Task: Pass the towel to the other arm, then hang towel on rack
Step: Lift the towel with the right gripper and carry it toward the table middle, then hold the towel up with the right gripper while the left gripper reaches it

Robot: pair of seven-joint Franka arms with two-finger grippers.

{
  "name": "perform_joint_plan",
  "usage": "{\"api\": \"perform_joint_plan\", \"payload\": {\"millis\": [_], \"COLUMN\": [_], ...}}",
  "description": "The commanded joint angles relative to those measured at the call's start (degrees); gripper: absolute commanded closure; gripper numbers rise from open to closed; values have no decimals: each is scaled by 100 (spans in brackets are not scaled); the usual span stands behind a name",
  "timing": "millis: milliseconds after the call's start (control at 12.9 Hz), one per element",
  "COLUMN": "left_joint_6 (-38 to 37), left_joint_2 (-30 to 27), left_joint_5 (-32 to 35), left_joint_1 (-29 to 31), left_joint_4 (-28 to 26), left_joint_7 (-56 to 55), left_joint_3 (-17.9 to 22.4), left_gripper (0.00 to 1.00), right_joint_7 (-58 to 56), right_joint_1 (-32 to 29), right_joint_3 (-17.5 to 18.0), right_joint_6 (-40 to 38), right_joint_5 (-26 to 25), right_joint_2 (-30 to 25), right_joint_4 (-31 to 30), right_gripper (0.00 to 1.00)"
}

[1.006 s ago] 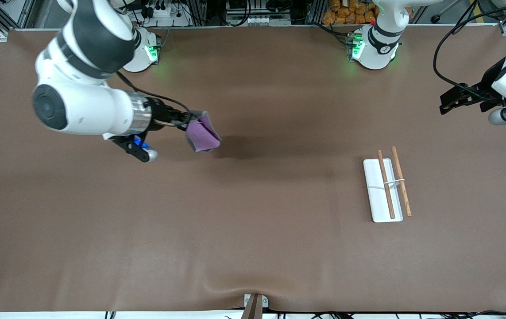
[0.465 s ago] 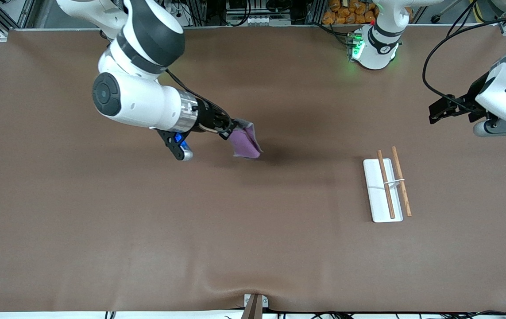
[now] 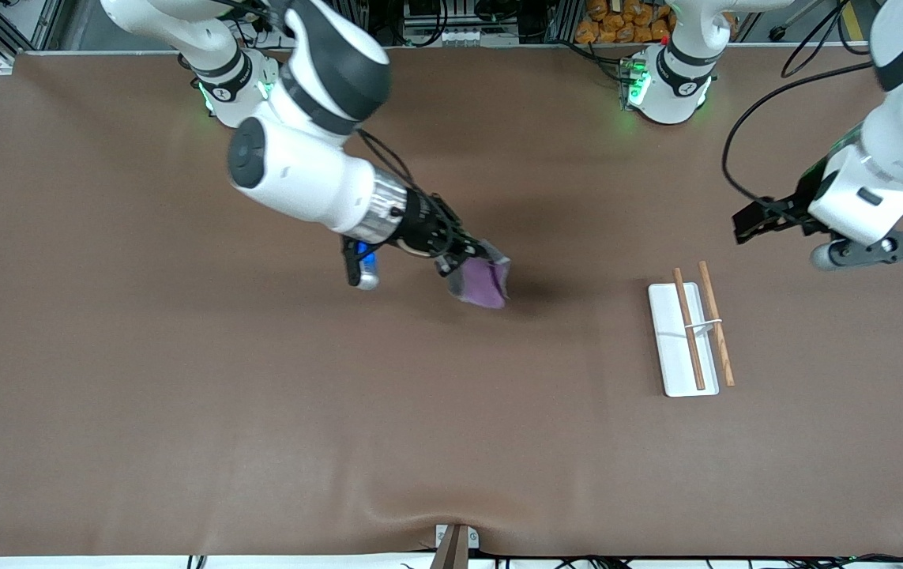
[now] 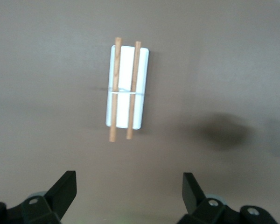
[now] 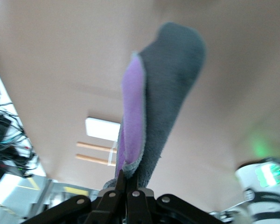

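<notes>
My right gripper (image 3: 460, 259) is shut on the towel (image 3: 483, 283), which hangs folded, grey outside and purple inside, over the middle of the table. In the right wrist view the towel (image 5: 154, 107) rises from the shut gripper (image 5: 129, 183). The rack (image 3: 690, 332), a white base with two brown rods and a white crosspiece, lies toward the left arm's end of the table. It also shows in the left wrist view (image 4: 127, 91) and the right wrist view (image 5: 100, 140). My left gripper (image 3: 745, 225) is open and empty, up in the air near the rack; the left wrist view shows it (image 4: 129, 193) open.
The brown table mat (image 3: 261, 411) runs wide around the rack. The arm bases (image 3: 668, 83) stand along the table edge farthest from the front camera. A small bracket (image 3: 455, 541) sits at the edge nearest that camera.
My right arm has swung the towel from its own end toward the table's middle and the rack. My left gripper has come in and down toward the rack.
</notes>
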Motion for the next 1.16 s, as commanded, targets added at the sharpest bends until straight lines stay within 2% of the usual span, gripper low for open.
{"api": "perform_joint_plan", "payload": {"millis": [0,155,387,697,929,1084], "left_joint_6": [214,513,1224,2182,2316,2316], "left_joint_2": [435,664,1024,1376,1798,1886], "left_joint_5": [-201,-271,-797,-1062,-1229,-1264], "left_joint_1": [-76,-77,-24,-146,-410,-525], "left_joint_4": [420,587,710,771,1167,1141], "left_joint_7": [-440,-520,-547,-547,-555,-608], "left_joint_3": [2,2,11,-6,-7,2], "left_gripper": [0,0,0,0,0,0], "right_joint_7": [495,575,671,892,892,892], "right_joint_1": [158,194,229,492,642,669], "right_joint_3": [-66,-66,-66,-92,-110,-119], "right_joint_6": [526,923,1416,1828,2120,2129], "right_joint_5": [369,607,1125,1153,1127,1100], "right_joint_2": [448,554,695,1029,1117,1135], "right_joint_4": [552,605,719,1080,1080,1071], "right_gripper": [100,100,100,100,100,100]}}
